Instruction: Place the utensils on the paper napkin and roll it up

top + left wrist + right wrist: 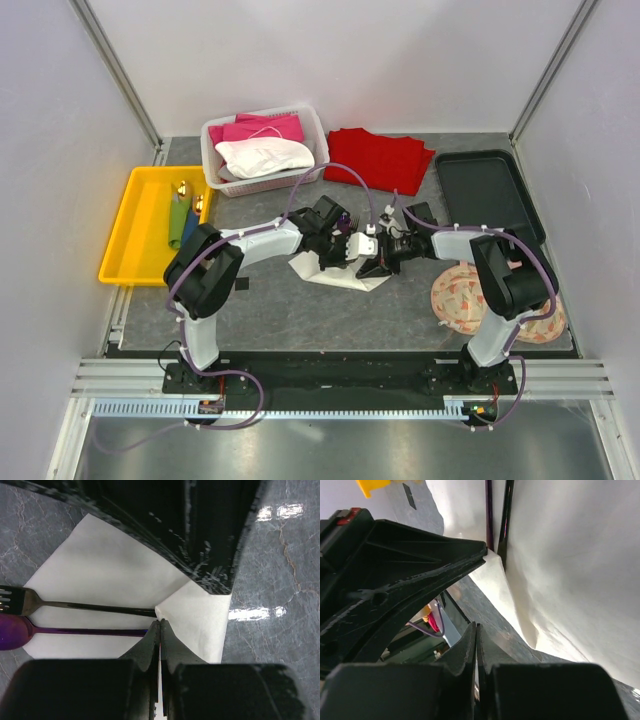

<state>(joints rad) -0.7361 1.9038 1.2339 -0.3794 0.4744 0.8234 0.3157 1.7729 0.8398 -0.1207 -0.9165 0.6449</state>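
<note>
The paper napkin [335, 275] lies at the table's centre, one corner folded up and over. In the left wrist view a dark fork [75, 606] and a purple spoon [15, 632] lie side by side on the napkin [100, 565]. My left gripper [160, 622] is shut, pinching the folded corner's edge just past the handle ends; from above it [350, 252] is over the napkin. My right gripper [476, 627] is shut, with nothing seen between its jaws, low beside the raised napkin flap [570, 555]; from above it [378, 266] nearly touches the left. Gold utensils wrapped in green and blue napkins [180, 215] lie in the yellow tray.
The yellow tray [125, 235] is at far left. A white basket [215, 170] with pink and white cloth stands at the back. A red cloth [385, 160] and a black tray [490, 190] lie at back right. Patterned paper plates [455, 295] sit by the right arm.
</note>
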